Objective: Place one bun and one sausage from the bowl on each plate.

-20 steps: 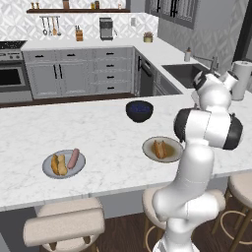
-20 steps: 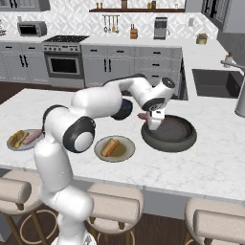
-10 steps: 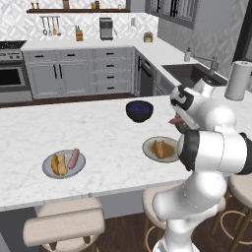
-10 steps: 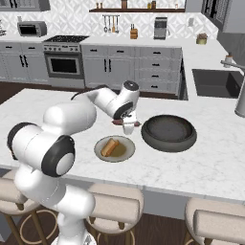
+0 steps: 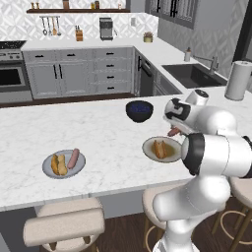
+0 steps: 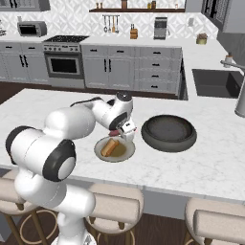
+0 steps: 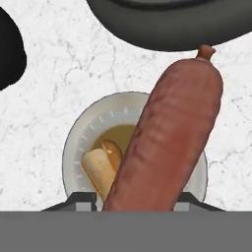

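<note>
Hand view: gripper (image 5: 173,131) clenched on a sausage (image 7: 167,142), held just above the cream-rimmed plate (image 7: 74,147) that already carries a bun (image 7: 98,170), black pan (image 6: 168,134) beside it; left base view: grey plate (image 5: 48,170) well apart with bun and sausage.

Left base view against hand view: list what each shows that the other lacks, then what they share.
Left base view alone: the grey plate carrying a bun and a sausage, the dark bowl standing on the counter, the sink and the paper towel roll.

Hand view alone: the wide black pan beyond the cream-rimmed plate, and the held sausage close up, hanging over that plate.

Both: the cream-rimmed plate with one bun on it, the sausage in the gripper, and the marble counter.
</note>
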